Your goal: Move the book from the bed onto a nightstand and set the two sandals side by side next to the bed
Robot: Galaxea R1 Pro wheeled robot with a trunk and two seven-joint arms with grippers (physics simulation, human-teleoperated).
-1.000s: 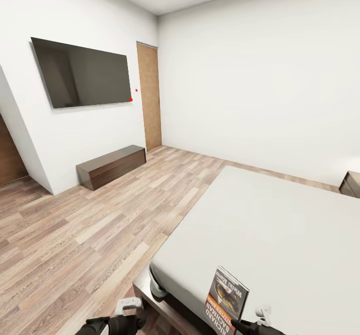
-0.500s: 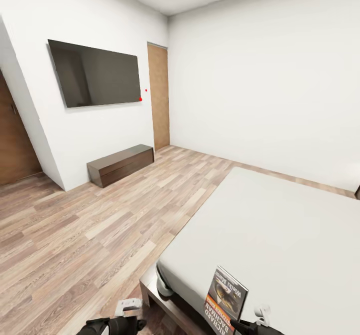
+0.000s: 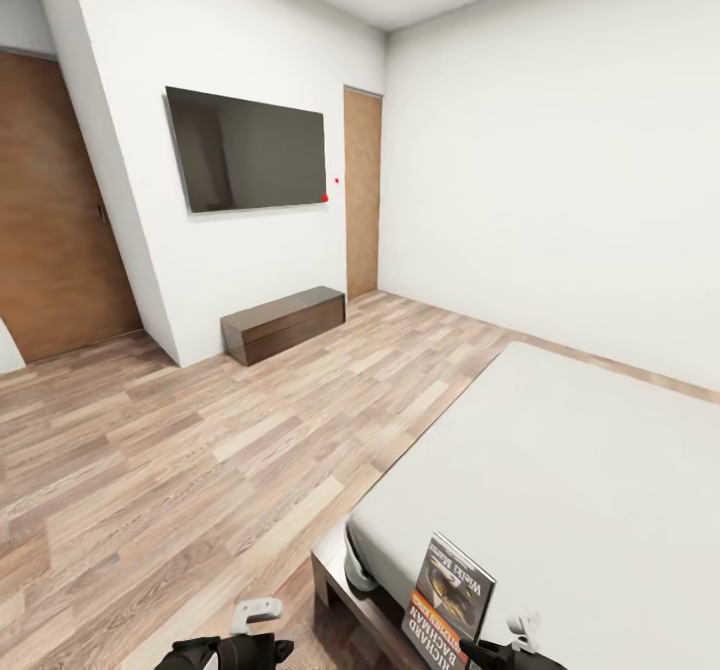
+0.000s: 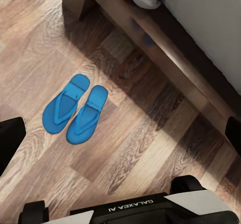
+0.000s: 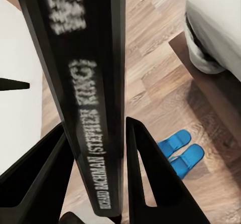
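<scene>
The book (image 3: 449, 602), cut off by the frame edge, is pinched upright in the right pincer (image 5: 95, 184) over the bed (image 3: 560, 470) corner; the left pincer's (image 3: 262, 612) spread is undeterminable; the view has swung left, revealing a door (image 3: 60, 210).

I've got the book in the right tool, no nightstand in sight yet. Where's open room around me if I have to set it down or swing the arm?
The book is in the right tool. The mattress is bare beyond it. The floor lies open from the bed frame to the TV bench. It is tight by the frame, where the sandals lie.
</scene>
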